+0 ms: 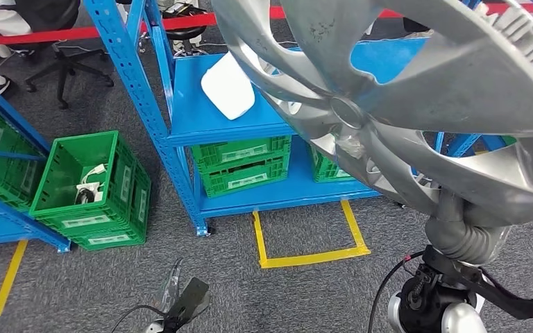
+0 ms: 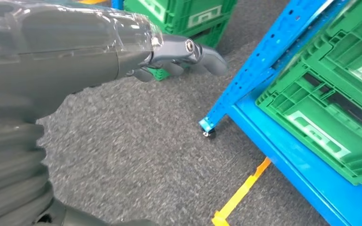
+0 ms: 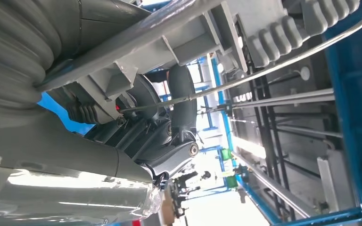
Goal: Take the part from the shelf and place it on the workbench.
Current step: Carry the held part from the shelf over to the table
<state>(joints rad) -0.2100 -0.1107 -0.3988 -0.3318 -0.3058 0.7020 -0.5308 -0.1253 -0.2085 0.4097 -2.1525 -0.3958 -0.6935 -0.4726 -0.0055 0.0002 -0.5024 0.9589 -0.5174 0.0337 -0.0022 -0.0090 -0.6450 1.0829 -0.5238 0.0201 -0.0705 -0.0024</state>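
Observation:
A large silver wheel cover (image 1: 416,90) hangs close before the head camera and takes up the upper right of that view. My right arm's ribbed wrist (image 1: 461,232) rises under its lower rim. In the right wrist view my right hand (image 3: 169,141) grips the cover's rim, with the cover's grey ribbed back (image 3: 207,37) right against it. My left hand (image 2: 75,52) hangs over grey carpet beside a blue shelf leg, thumb (image 2: 193,54) stretched out, holding nothing.
A blue shelf (image 1: 201,118) stands ahead with a white part (image 1: 227,87) on its deck and green crates (image 1: 239,165) below. More green crates (image 1: 87,187) sit on the floor to the left. Yellow tape (image 1: 312,257) marks the carpet. An office chair (image 1: 62,62) stands behind.

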